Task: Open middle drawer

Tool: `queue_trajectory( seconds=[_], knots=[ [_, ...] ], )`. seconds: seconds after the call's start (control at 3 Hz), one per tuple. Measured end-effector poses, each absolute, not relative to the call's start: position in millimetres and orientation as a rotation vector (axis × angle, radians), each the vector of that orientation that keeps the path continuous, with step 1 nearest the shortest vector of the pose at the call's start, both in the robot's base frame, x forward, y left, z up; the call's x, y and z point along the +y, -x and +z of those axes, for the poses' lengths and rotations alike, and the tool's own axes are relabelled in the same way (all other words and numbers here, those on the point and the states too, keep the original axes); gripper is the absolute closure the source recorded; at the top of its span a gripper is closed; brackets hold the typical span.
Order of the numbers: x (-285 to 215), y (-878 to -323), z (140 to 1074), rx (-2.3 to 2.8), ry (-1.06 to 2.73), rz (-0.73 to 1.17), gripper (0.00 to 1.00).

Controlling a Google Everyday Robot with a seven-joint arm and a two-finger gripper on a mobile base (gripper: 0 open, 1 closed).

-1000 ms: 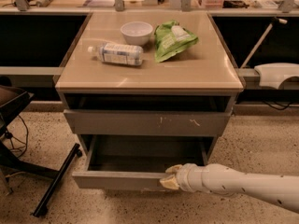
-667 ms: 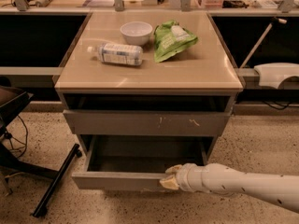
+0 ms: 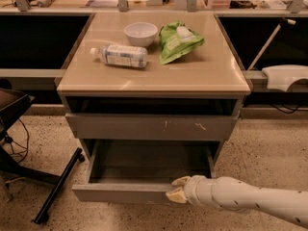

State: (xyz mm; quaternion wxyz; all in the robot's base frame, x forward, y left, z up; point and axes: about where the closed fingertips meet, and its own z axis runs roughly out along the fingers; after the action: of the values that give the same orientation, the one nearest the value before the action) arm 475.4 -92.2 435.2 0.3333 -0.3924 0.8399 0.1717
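Observation:
The middle drawer [image 3: 120,193] is pulled well out of the cabinet, below the closed grey front with white scratches [image 3: 149,127]. Its grey inside [image 3: 149,160] is bare. My gripper [image 3: 177,189] comes in from the lower right on a white arm [image 3: 240,198]. It sits at the top rim of the drawer front, right of centre. One yellowish fingertip [image 3: 181,181] lies over the rim on the inside and the other [image 3: 175,197] on the outer face, so the gripper is shut on the drawer front.
On the cabinet top stand a white bowl [image 3: 140,32], a lying plastic bottle [image 3: 120,55] and a green bag [image 3: 178,41]. A black chair base [image 3: 55,186] lies on the floor at the left. A white object [image 3: 286,76] juts in at the right.

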Motion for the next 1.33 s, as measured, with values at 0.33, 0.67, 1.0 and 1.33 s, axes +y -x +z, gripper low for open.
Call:
queue_trajectory(
  seconds=[0.33,0.67,1.0,1.33],
  knots=[
    [-92,-475,435,2.193,1.025,0.448,1.0],
    [-95,-466,435,2.179,1.037,0.453,1.0],
    [-94,-465,437,2.179,1.037,0.453,1.0],
    [-87,-452,432,2.155,1.066,0.46,1.0]
  ],
)
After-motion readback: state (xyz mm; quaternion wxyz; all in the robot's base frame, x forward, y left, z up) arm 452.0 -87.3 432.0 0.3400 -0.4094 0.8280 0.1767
